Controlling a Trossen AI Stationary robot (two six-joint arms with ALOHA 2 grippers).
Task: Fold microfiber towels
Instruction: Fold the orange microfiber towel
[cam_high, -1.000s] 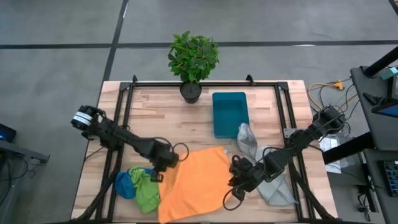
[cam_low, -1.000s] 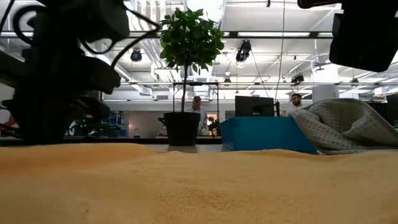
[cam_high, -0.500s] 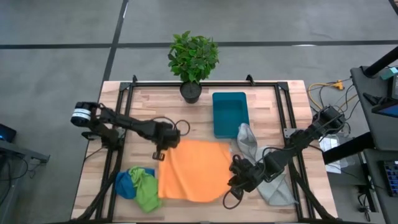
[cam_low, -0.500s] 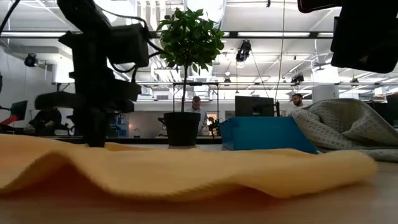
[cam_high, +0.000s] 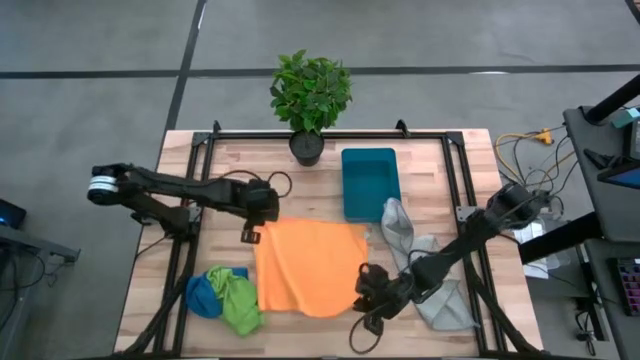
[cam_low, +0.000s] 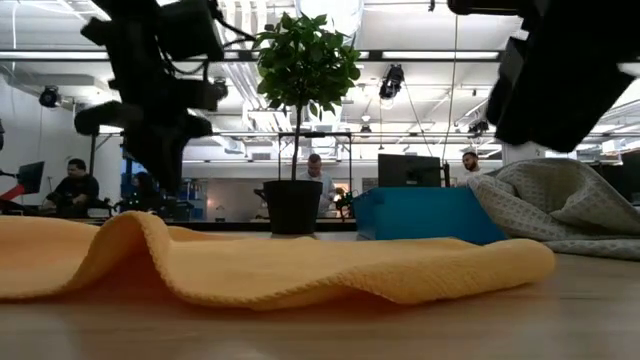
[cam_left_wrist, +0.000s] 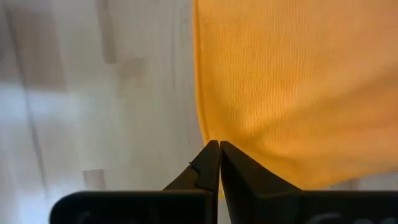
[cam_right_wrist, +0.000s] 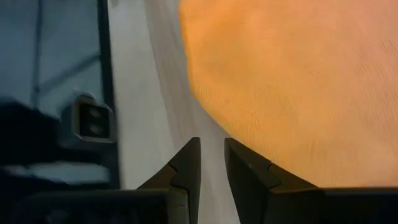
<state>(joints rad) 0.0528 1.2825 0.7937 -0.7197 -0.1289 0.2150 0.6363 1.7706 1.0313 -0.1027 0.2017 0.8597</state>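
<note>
Since a second ago the orange towel (cam_high: 305, 267) has been dragged toward frame centre by the left tool (cam_high: 250, 236) (now shut above its corner), while the right tool (cam_high: 372, 303), slightly parted and seemingly empty, risks losing its edge.

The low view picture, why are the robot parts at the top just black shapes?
In the low view, bright ceiling lights shine behind the arms, so they show as dark silhouettes, while the orange towel up close looks soft and slightly blurred. In the high view the light is even, with only a faint shadow beside that towel on the table.
</note>
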